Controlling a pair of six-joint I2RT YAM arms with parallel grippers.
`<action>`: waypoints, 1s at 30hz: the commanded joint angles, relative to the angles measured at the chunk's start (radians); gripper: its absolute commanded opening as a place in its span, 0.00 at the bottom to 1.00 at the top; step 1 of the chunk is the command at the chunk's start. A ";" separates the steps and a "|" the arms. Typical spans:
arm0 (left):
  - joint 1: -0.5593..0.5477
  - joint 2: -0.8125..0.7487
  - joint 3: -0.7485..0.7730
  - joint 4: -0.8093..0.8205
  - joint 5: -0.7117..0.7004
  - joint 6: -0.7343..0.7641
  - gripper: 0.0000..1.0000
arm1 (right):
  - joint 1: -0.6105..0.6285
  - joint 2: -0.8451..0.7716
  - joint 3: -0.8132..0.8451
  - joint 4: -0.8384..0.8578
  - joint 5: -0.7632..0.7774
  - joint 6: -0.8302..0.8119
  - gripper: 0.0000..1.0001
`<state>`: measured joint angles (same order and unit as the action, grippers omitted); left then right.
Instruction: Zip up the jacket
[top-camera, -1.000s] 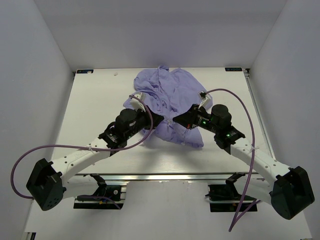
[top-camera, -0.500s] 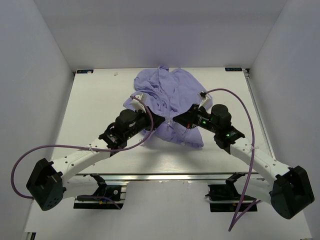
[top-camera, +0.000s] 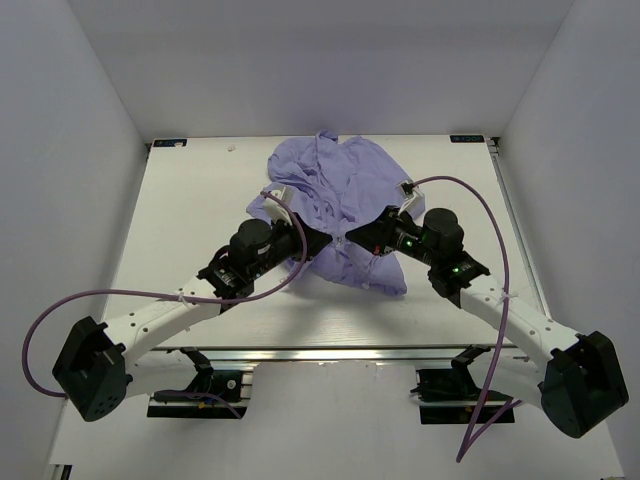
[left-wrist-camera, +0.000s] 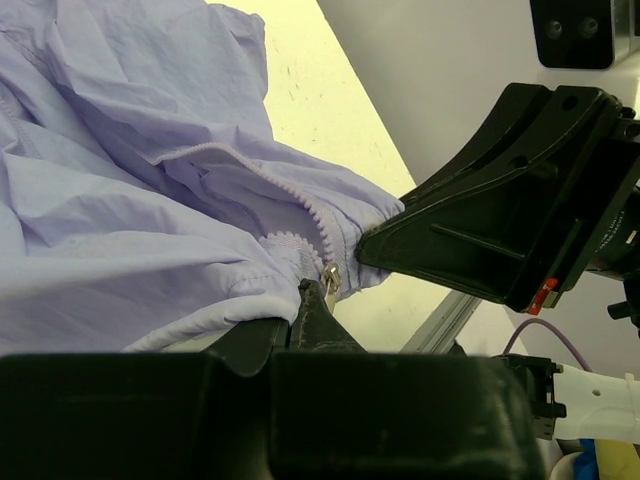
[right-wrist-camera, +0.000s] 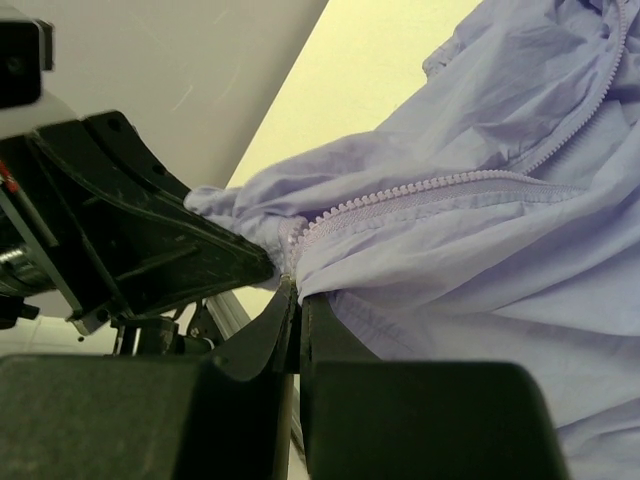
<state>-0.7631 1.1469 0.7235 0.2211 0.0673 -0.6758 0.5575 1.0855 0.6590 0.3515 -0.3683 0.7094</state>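
Right at the tips, the left arm's fingers (left-wrist-camera: 320, 322) are clenched on the hem of the wrinkled lavender fabric jacket (top-camera: 335, 180), meeting it just at the small metal zipper slider (left-wrist-camera: 330, 279) – though whether they have the pull tab itself or only the cloth beside it I cannot tell. The right arm's fingers (right-wrist-camera: 322, 335) are pressed together as well, pinching the gathered fabric edge where the row of lavender zipper teeth (right-wrist-camera: 430, 190) ends. The two sets of tips all but touch each other, one facing the other across the same little bunch of hem. From there the teeth run away up the garment in a curving line, and I cannot say for sure whether both rows are meshed along it. By my reckoning the job is only at its start: the slider sits down at the hem end, both arms have their hold, and the long pull along the teeth looks not yet done. Beyond the grip the jacket lies crumpled in a heap – sleeves folded under or hidden – toward the far middle of the pale white bench (top-camera: 190, 200), its near corner lifted between the two arms.
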 joint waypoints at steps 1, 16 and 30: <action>-0.005 -0.019 -0.019 0.037 0.028 -0.021 0.00 | -0.002 -0.006 0.008 0.093 0.012 0.028 0.00; -0.005 -0.027 -0.039 0.087 0.068 -0.053 0.00 | -0.002 -0.012 -0.033 0.132 0.017 0.052 0.00; -0.005 -0.027 -0.039 0.095 0.094 -0.067 0.00 | -0.002 -0.071 -0.098 0.176 0.069 0.055 0.00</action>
<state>-0.7631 1.1465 0.6937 0.2901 0.1368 -0.7349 0.5564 1.0481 0.5720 0.4397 -0.3248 0.7567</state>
